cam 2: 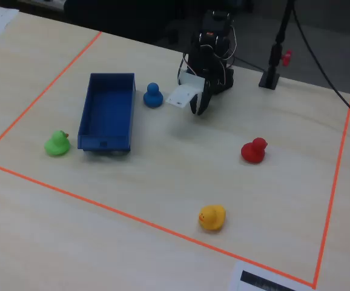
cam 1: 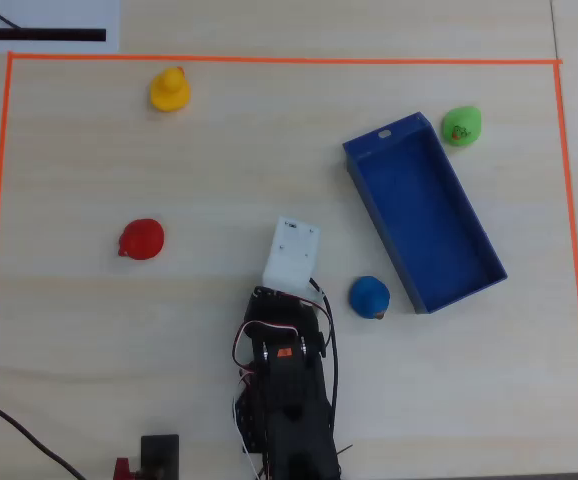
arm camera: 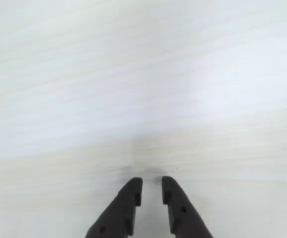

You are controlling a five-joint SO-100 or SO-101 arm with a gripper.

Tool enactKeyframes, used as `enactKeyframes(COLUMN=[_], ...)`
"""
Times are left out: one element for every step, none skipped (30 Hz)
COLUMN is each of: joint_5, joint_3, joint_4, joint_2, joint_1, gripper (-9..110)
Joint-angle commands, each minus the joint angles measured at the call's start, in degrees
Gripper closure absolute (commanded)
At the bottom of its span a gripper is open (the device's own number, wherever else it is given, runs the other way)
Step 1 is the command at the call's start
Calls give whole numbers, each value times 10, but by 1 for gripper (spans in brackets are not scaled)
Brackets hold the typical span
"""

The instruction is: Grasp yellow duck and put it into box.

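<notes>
The yellow duck (cam 1: 169,90) stands near the top left corner of the orange-taped area in the overhead view and near the front tape line in the fixed view (cam 2: 212,217). The blue box (cam 1: 424,215) lies empty, at an angle, right of the arm; the fixed view shows it on the left (cam 2: 108,109). My gripper (cam 2: 199,108) points down at bare table near the arm's base, far from the duck. In the wrist view my gripper (arm camera: 152,184) shows a narrow gap between the black fingers with nothing in it. No duck or box shows there.
A red duck (cam 1: 141,240) sits left of the arm, a blue duck (cam 1: 369,296) between the arm and the box, and a green duck (cam 1: 461,127) beside the box's tab end. Orange tape (cam 1: 269,60) frames the work area. A white camera housing (cam 1: 291,255) covers the gripper from above.
</notes>
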Motion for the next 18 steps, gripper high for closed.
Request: enactKeyframes(joint_5=[-1,-1,-1,-1,-1,-1,-1,-1,-1,-1,-1,-1,-1,-1,-1,-1,-1,-1], joint_3=[-1,-1,-1,-1,-1,-1,-1,-1,-1,-1,-1,-1,-1,-1,-1,-1,-1,-1], joint_4=[12,12,12,12,12,12,12,12,12,12,12,12,12,12,12,12,12,12], joint_2=[-1,-1,-1,-1,-1,-1,-1,-1,-1,-1,-1,-1,-1,-1,-1,-1,-1,-1], joint_1=[1,1,1,1,1,1,1,1,1,1,1,1,1,1,1,1,1,1], gripper=[101,101,101,101,101,101,101,101,101,101,101,101,101,101,100,97,94,91])
